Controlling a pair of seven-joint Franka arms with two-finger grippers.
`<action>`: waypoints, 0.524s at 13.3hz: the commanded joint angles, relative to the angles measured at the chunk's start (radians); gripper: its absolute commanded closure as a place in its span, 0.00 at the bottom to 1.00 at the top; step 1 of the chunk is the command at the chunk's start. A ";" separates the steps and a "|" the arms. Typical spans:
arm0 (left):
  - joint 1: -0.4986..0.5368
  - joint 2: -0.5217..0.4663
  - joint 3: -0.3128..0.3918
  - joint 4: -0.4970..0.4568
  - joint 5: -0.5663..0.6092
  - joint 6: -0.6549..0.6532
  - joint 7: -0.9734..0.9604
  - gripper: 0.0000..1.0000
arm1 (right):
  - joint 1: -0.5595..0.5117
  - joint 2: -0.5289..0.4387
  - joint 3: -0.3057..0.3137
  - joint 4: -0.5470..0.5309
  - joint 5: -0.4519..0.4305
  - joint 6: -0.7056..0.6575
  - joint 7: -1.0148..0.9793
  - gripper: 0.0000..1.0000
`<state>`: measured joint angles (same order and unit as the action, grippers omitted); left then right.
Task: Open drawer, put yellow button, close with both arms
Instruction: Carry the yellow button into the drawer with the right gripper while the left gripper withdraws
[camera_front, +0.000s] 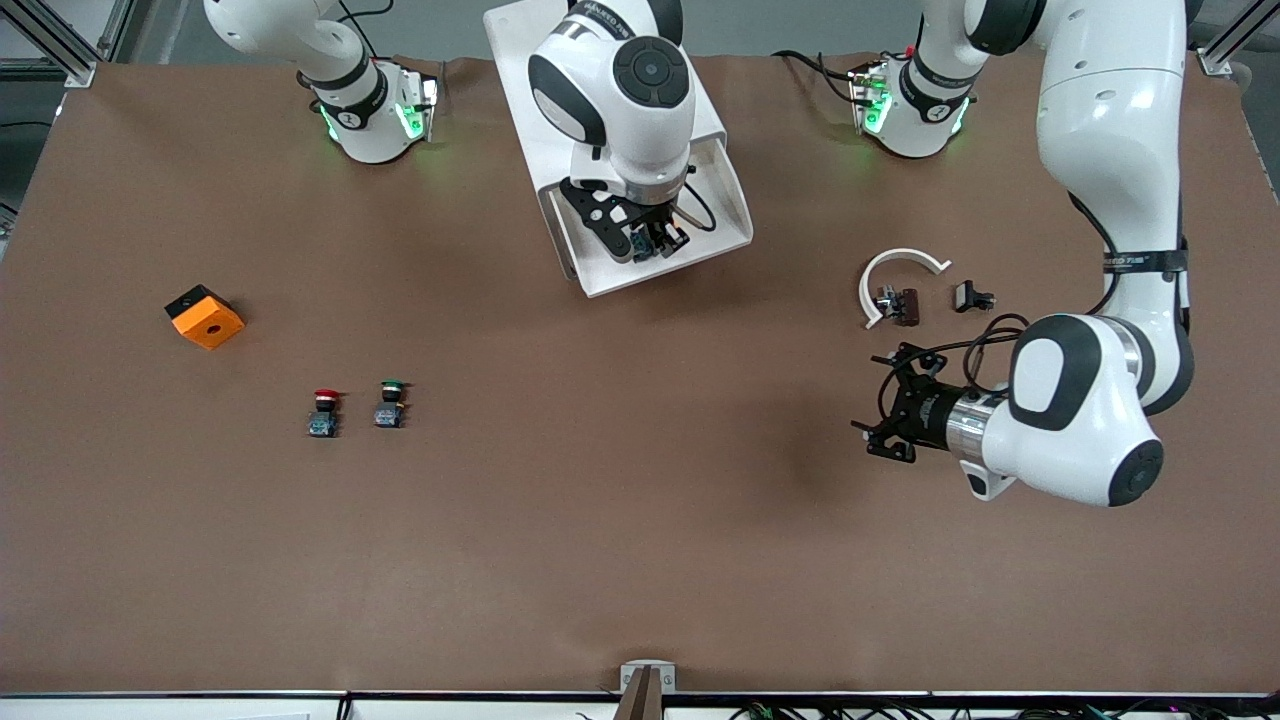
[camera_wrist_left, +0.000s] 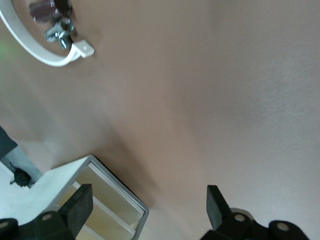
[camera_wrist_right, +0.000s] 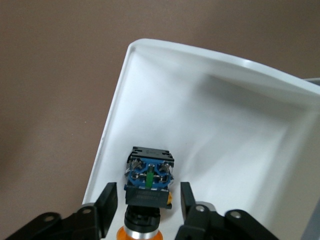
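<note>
The drawer (camera_front: 722, 203) is pulled out of the white cabinet (camera_front: 512, 60) toward the front camera. My right gripper (camera_front: 655, 243) hangs low inside it. In the right wrist view the yellow button (camera_wrist_right: 148, 181) lies on its side on the drawer floor (camera_wrist_right: 210, 130), between the open fingers (camera_wrist_right: 106, 204) of my right gripper (camera_wrist_right: 147, 202), with a gap on each side. My left gripper (camera_front: 882, 422) is open and empty above bare table toward the left arm's end. In the left wrist view the left gripper (camera_wrist_left: 147, 207) faces a cabinet corner (camera_wrist_left: 65, 175) with beige strips.
A red-capped button (camera_front: 324, 412) and a green-capped button (camera_front: 390, 404) stand toward the right arm's end. An orange block (camera_front: 205, 317) lies farther that way. A white ring (camera_front: 900, 262), a brown part (camera_front: 905, 306) and a black part (camera_front: 972, 297) lie by the left gripper.
</note>
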<state>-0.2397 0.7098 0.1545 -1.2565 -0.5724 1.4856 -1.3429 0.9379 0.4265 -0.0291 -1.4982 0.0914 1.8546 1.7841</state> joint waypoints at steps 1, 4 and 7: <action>0.003 -0.036 0.002 -0.009 0.029 -0.010 0.043 0.00 | 0.001 0.005 -0.009 0.068 0.014 -0.029 0.014 0.00; -0.001 -0.044 0.000 -0.008 0.066 -0.002 0.125 0.00 | -0.019 -0.009 -0.014 0.116 0.014 -0.090 0.006 0.00; -0.013 -0.062 0.002 -0.009 0.081 0.019 0.191 0.00 | -0.066 -0.011 -0.011 0.211 0.021 -0.208 0.000 0.00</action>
<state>-0.2388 0.6723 0.1542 -1.2555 -0.5263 1.4903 -1.1824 0.9064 0.4207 -0.0479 -1.3539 0.0920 1.7159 1.7847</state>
